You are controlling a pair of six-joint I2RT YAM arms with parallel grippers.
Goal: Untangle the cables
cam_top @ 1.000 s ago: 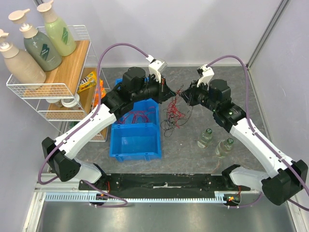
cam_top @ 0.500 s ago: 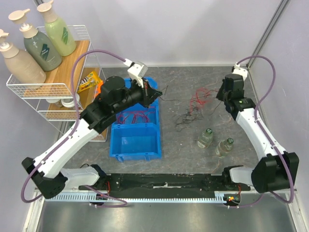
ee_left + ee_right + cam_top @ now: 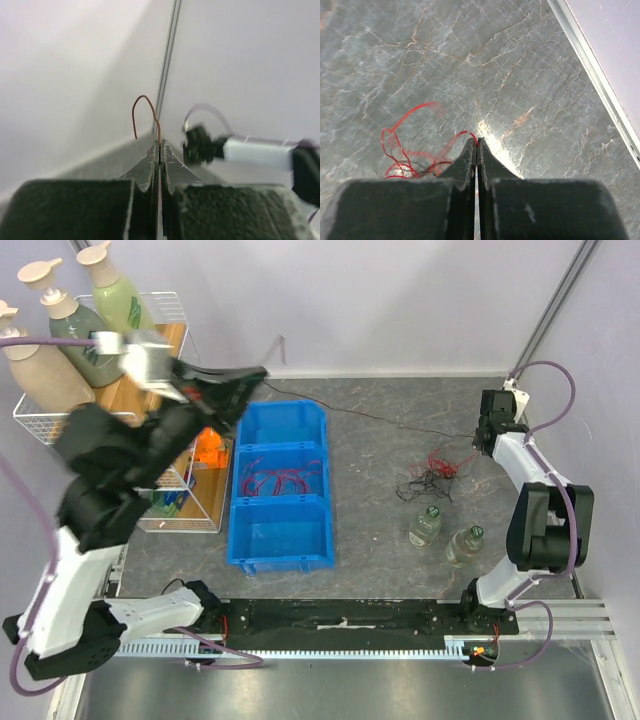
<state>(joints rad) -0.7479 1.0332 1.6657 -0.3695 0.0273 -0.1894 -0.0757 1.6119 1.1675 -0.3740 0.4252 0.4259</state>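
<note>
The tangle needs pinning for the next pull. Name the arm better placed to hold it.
Right, probably. The right pincer is shut on a red cable down beside the tangle; the left pincer is raised far off, shut on one thin wire.

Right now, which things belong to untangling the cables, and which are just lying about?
Job: cable tangle, pinched by the right tool; thin strand in the left tool; red cables in the blue bin.
Lying about: two small bottles; wire rack of pump bottles.
</note>
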